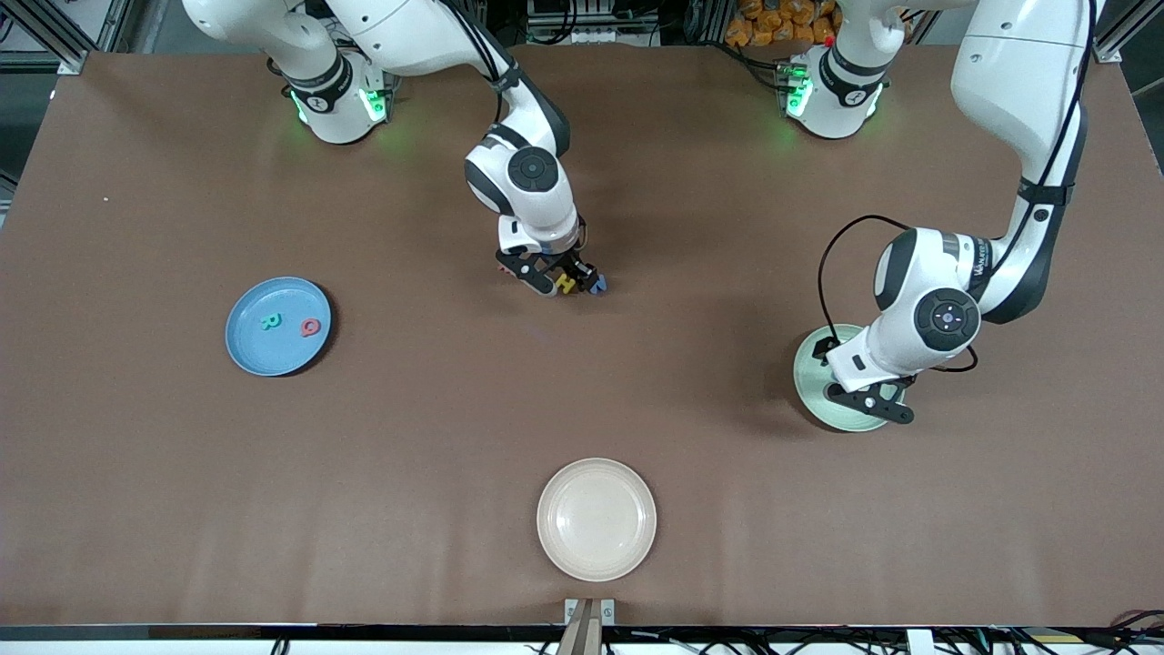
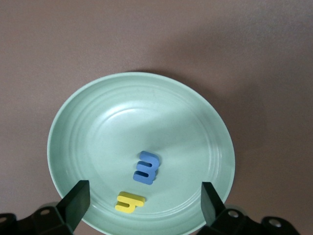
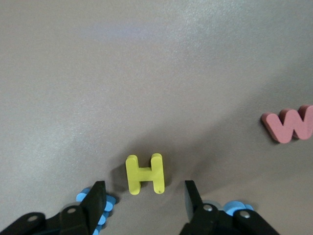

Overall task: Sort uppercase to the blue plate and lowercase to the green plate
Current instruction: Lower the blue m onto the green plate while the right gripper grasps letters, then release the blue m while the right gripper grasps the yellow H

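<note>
My right gripper (image 1: pixel 566 280) is open and low over the yellow H (image 1: pixel 566 285) at the table's middle. In the right wrist view the H (image 3: pixel 145 174) lies just ahead of the gap between the open fingers (image 3: pixel 95 201). The red w (image 3: pixel 291 123) lies beside it, and two blue letters (image 3: pixel 103 204) are partly hidden under the fingers. The blue plate (image 1: pixel 250 350) holds the teal-green R (image 1: pixel 270 321) and the red Q (image 1: pixel 311 327). My left gripper (image 1: pixel 873 402) is open and empty over the green plate (image 1: pixel 812 373). That plate (image 2: pixel 98 127) holds a blue lowercase letter (image 2: pixel 146 167) and the yellow y (image 2: pixel 129 201).
A cream-pink plate (image 1: pixel 596 518) sits empty near the front edge of the table, at its middle. The red w (image 1: pixel 503 269) and a blue letter (image 1: pixel 597 286) flank the right gripper on the brown tabletop.
</note>
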